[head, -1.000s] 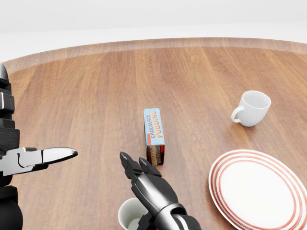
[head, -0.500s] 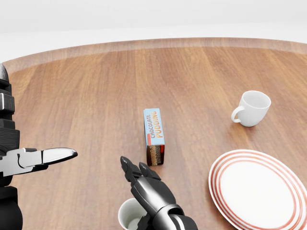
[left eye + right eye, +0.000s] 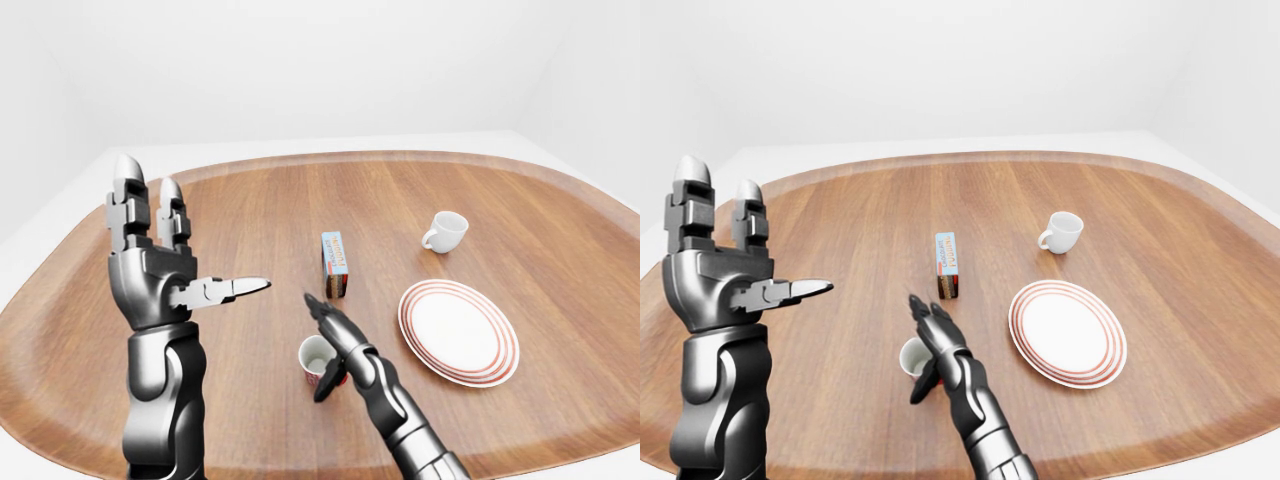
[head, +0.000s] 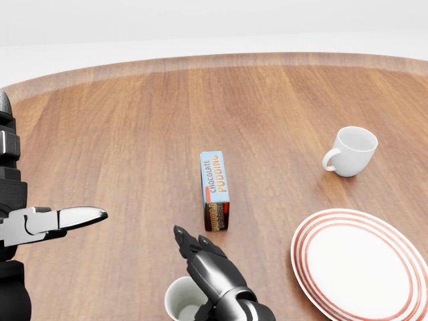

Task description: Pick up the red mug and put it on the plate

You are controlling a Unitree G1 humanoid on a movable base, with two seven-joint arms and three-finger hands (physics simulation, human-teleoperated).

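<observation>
1. The red mug (image 3: 318, 360) is a small cup with a pale, off-white inside; its red outer wall shows only as a thin strip low on its side in the left-eye view. It stands upright with its mouth up, and no handle can be made out.
2. It sits on the counter (image 3: 250, 210) near the bottom middle of the views, below the chocolate pudding box (image 4: 215, 190) and to the left of the plate (image 3: 458, 332).
3. The plate is white with red rings round its rim and lies flat, well apart from the red mug.
4. A white mug (image 4: 352, 152) stands upright above the plate, its handle turned to the view's left.
5. The counter is a wide rounded top of reddish-brown wood grain with a lighter band along its edge; behind it are plain white walls and a pale floor.
6. The right hand (image 3: 338, 345) lies over the right side of the red mug, its fingers stretched out and pointing up the view toward the pudding box, thumb hanging down beside the mug's wall. The fingers are spread, not closed round the cup; whether they touch it I cannot tell.
7. The left hand (image 3: 165, 270) is raised at the left, well apart from the mug, two fingers straight up and the thumb pointing right, holding nothing.
</observation>
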